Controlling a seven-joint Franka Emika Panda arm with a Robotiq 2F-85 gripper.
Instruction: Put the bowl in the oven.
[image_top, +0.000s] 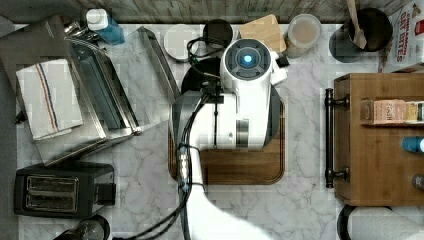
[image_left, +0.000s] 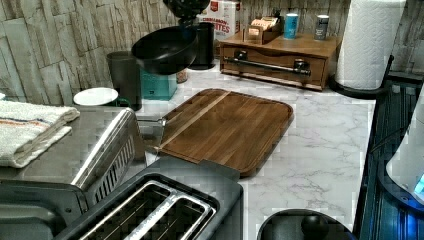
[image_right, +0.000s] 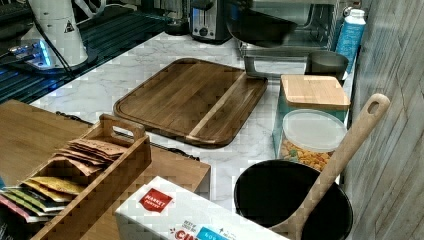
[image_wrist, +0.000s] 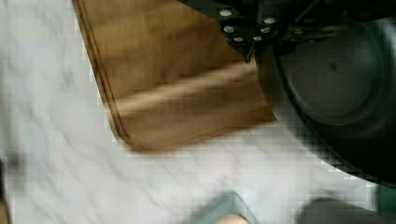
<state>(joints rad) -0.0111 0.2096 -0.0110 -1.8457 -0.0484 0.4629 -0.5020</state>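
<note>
The left view shows the black bowl airborne; the top view partly hides it beneath the arm. Jaws' state: closed on the bowl. Marble table, stone-tiled wall.

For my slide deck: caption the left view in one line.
Black bowl held aloft above the wooden cutting board, with the steel oven at the left view's left.

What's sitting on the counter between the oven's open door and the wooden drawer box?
In the top view, the wooden cutting board lies between the oven and the drawer box, on marble, partly under the arm.
</note>
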